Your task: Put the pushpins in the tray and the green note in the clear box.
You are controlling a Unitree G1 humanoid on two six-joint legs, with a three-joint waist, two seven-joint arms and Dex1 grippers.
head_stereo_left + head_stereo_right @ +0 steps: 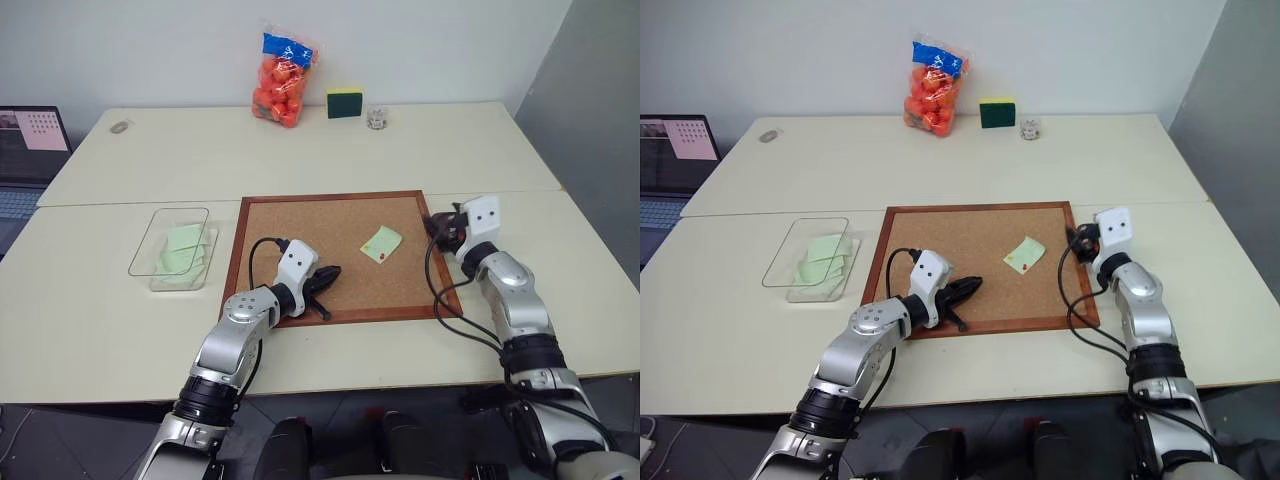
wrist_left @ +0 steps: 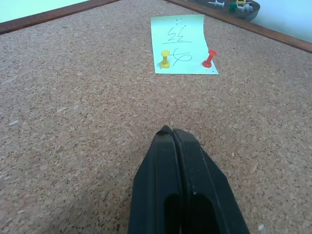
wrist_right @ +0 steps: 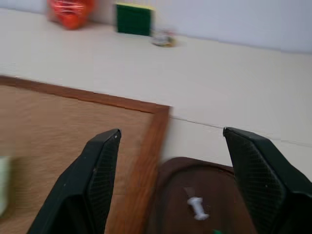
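Observation:
The green note point(image 1: 381, 243) lies on the right half of the cork board, held down by a yellow pushpin point(image 2: 165, 58) and a red pushpin point(image 2: 208, 58). The dark brown tray point(image 3: 222, 178) sits just off the board's right edge, with a white pushpin point(image 3: 196, 207) inside it. Above the tray hovers my right gripper point(image 3: 171, 130), open, with nothing between its fingers. On the board's near left part, my left gripper point(image 2: 170, 134) is shut and empty, pointing toward the note. The clear box point(image 1: 170, 248) stands left of the board with pale-green notes inside.
The wood-framed cork board point(image 1: 330, 197) fills the table's middle. Along the far edge stand a bag of orange pieces point(image 1: 282, 80), a yellow-green sponge point(image 1: 344, 101) and a small jar point(image 1: 376, 117). A laptop point(image 1: 25, 150) is at the far left.

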